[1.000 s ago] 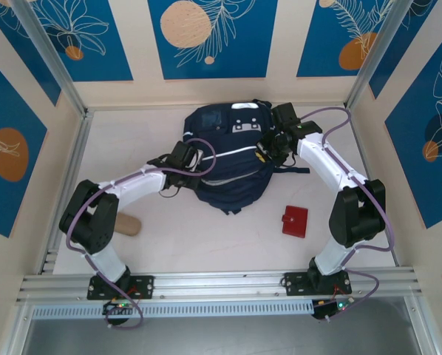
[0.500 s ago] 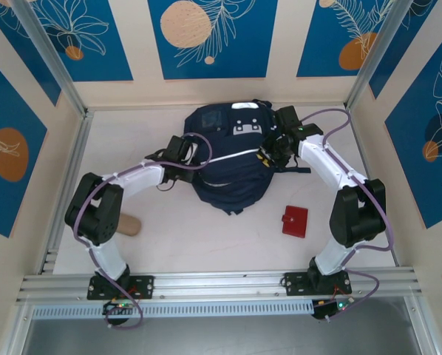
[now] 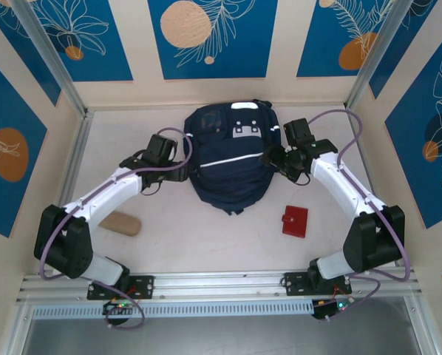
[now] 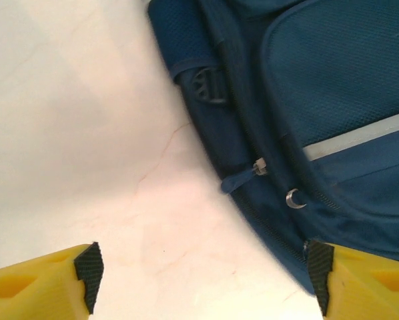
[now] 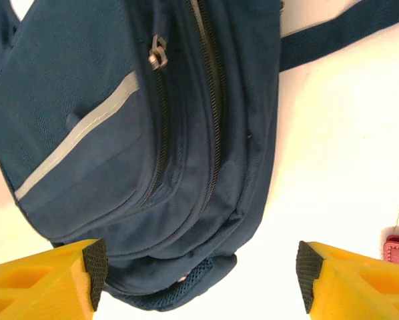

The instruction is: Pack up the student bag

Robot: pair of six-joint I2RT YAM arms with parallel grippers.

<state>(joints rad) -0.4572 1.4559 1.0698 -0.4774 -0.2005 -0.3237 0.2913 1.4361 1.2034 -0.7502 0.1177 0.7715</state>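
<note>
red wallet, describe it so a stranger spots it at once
Start at the student bag, the big navy backpack lying in the middle of the scene. Just off its near right corner, apart from it, lies the red wallet. It is the one small red square there; the other loose item, a tan oblong block, lies far left.

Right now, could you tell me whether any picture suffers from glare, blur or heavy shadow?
Top view: evenly lit, sharp, only soft shadows beside the backpack. Left wrist view: the table looks pale, the backpack's edge slightly soft. Right wrist view: the table is washed nearly white, yet the zipper is crisp.
</note>
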